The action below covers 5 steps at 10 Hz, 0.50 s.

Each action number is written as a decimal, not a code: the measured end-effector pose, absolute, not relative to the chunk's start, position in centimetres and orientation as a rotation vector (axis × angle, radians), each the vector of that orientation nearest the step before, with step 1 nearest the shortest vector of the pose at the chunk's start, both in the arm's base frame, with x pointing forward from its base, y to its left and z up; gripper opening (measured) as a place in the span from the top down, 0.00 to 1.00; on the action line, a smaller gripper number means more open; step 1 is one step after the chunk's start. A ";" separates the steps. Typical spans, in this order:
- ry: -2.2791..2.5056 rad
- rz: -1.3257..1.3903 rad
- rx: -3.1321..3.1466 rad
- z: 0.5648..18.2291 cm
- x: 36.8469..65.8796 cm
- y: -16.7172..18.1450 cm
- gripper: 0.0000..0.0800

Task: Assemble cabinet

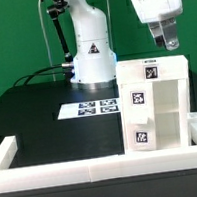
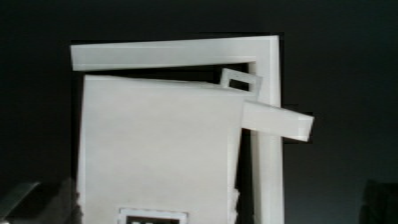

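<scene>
Exterior view: claw [image 1: 166, 43] hovers just above cabinet [image 1: 154, 104] on table [image 1: 49, 118], jaws fully open, pinching nothing. You should descend straight, centre on top panel edge before closing.

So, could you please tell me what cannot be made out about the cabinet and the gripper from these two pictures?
- Gripper, exterior view: partly cut by the picture's edge; open or shut is unclear.
- Cabinet, exterior view: its far side is hidden by its own body, and the white rim covers its base.
- Cabinet, wrist view: cut off at the picture's edge, and the tag is too blurred to read.
- Marker board: tag patterns too small to read.
</scene>
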State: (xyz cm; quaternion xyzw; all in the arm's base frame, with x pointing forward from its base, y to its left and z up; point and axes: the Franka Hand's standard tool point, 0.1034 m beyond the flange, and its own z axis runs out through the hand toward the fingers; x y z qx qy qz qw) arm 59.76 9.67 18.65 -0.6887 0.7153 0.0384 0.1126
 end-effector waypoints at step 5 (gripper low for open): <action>2.090 0.112 -2.030 18.6 59.7 9.8 0.00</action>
